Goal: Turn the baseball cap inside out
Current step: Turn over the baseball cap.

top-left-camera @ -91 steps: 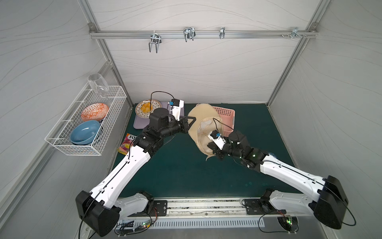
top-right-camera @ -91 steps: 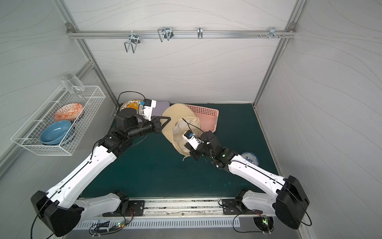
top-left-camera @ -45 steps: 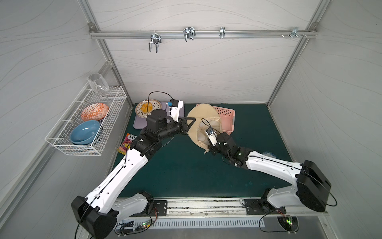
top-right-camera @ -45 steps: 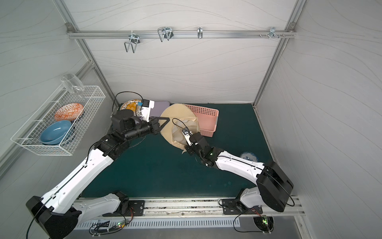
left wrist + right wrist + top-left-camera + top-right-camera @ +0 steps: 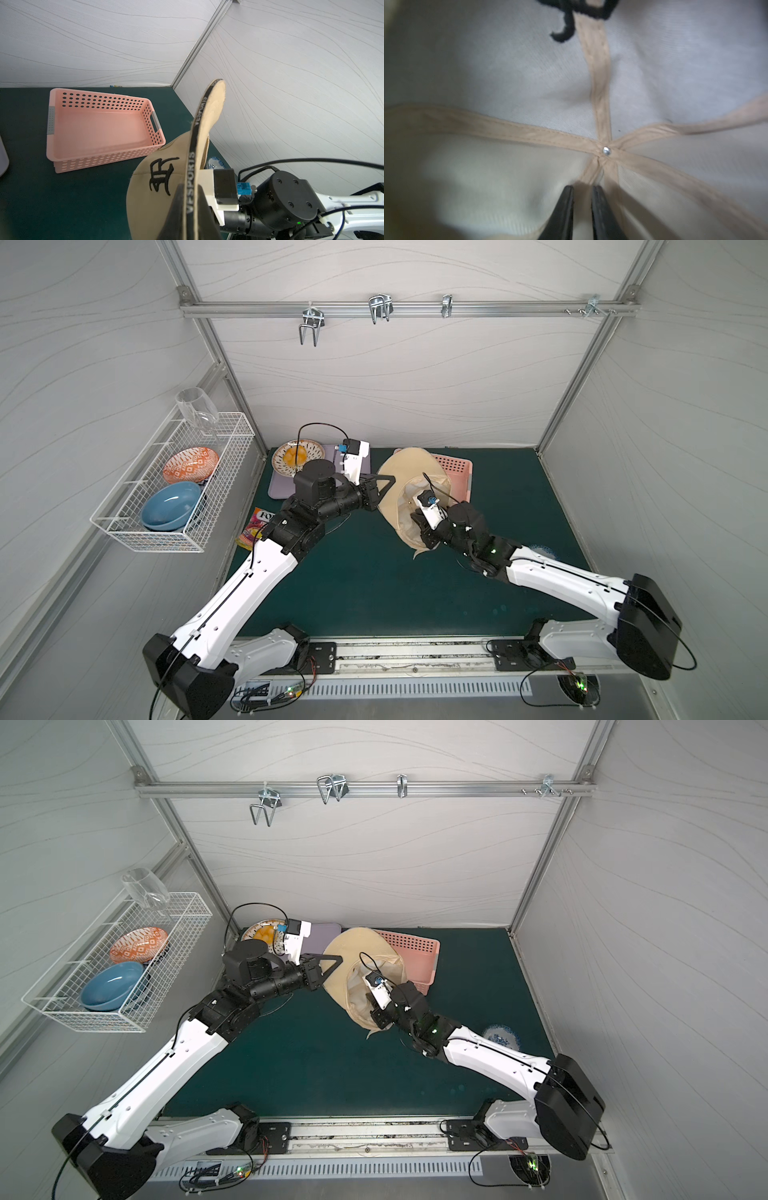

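- Wire basket [image 5: 226,464] on the left wall: two bowls [image 5: 170,506], a glass [image 5: 195,410].
- Dark green desk [image 5: 365,572]; white panel walls [image 5: 415,377], hook rail [image 5: 498,308] across the back.
- Left end effector [image 5: 388,483] clenched on the baseball cap [image 5: 405,472] brim, cap held above the desk, near pink basket [image 5: 457,464].
- Right end effector [image 5: 581,189] inside the crown, jaws slightly parted, nothing pinched.

Worktop [image 5: 365,585] in front of the cap [image 5: 411,466] lies open. Basket [image 5: 419,961] stands close behind it, perhaps touching. Its lining [image 5: 488,72] walls in the right end effector [image 5: 582,188].
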Robot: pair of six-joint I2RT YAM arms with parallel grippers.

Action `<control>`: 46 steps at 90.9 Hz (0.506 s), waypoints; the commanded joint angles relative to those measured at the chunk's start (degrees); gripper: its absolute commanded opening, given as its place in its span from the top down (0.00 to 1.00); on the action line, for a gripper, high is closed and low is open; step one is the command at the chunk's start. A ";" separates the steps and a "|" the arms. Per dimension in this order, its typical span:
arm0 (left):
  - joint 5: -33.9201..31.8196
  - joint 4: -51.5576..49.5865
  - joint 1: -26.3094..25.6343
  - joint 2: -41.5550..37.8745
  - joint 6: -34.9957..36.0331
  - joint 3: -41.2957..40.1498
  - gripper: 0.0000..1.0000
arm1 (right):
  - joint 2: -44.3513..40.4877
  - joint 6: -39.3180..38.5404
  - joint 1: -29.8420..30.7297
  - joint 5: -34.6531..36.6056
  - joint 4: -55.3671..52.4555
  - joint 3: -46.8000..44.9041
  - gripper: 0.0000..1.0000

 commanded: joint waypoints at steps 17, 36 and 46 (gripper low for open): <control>2.72 7.01 -0.33 0.79 -1.08 0.89 1.00 | 6.71 2.41 0.77 -4.34 -3.03 4.07 0.78; 0.68 3.52 -0.33 0.53 2.73 1.51 1.00 | 2.89 3.42 0.03 -1.95 -2.63 2.67 0.70; -1.53 0.76 -0.34 0.12 5.82 1.90 1.00 | -1.96 3.88 -1.29 3.64 -6.91 3.21 0.66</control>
